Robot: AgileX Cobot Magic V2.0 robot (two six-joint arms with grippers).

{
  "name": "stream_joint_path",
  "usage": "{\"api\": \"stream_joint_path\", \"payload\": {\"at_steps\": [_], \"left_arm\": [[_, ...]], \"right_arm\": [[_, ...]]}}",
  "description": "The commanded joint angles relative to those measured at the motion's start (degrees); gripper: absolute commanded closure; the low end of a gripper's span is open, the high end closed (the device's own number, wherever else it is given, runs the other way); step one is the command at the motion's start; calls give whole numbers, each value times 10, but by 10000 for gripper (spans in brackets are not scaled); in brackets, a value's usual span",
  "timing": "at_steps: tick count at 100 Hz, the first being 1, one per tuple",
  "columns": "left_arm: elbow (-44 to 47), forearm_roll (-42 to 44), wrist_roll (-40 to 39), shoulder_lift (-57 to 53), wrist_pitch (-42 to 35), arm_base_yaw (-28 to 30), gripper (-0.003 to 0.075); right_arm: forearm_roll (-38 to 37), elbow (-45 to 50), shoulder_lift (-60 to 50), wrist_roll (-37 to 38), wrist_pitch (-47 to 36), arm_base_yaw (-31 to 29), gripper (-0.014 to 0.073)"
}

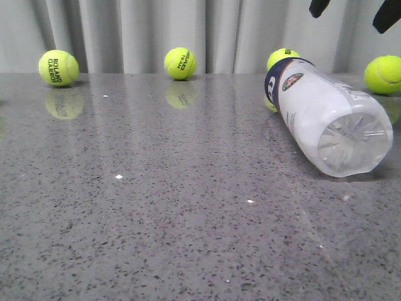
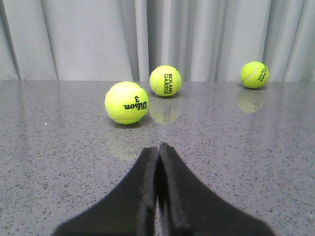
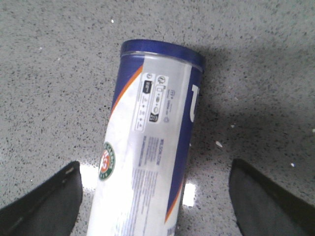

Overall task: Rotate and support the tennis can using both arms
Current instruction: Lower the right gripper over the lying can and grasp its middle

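I'm seeing the can [image 1: 326,119] lying on its side on the right of the grey table [image 1: 156,219], ribbed base turned toward me and the navy band pointing back toward the curtain [image 1: 125,31]. A ball [image 1: 282,58] is sitting just behind its far end, and another ball [image 1: 383,74] is lying near it on the right.

My right gripper [image 3: 157,196] is hanging above the can with its fingers [image 3: 44,201] spread wide, one on each side of the tube and neither touching it. In the front view only the tips are showing at the top right.

My left gripper [image 2: 158,196] is held well above the table with its fingers pressed together and holding nothing. Three balls are lying ahead of it, the Wilson ball [image 2: 126,102] nearest.
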Motion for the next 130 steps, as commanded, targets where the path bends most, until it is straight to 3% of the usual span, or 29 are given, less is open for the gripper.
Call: {"api": "stream_joint_path", "payload": {"at_steps": [1, 96, 103, 118, 130], "left_arm": [[26, -5, -5, -19, -42, 0, 740], [26, -5, -5, -19, -42, 0, 740], [26, -5, -5, -19, -42, 0, 740], [26, -5, -5, -19, -42, 0, 740], [26, -5, -5, -19, -42, 0, 740]], "right_arm": [[20, -31, 3, 6, -6, 0, -7], [59, -32, 126, 2, 24, 6, -5], [59, -32, 126, 0, 24, 6, 29], [58, -32, 126, 0, 24, 6, 218], [58, -32, 126, 0, 24, 6, 307]]}}
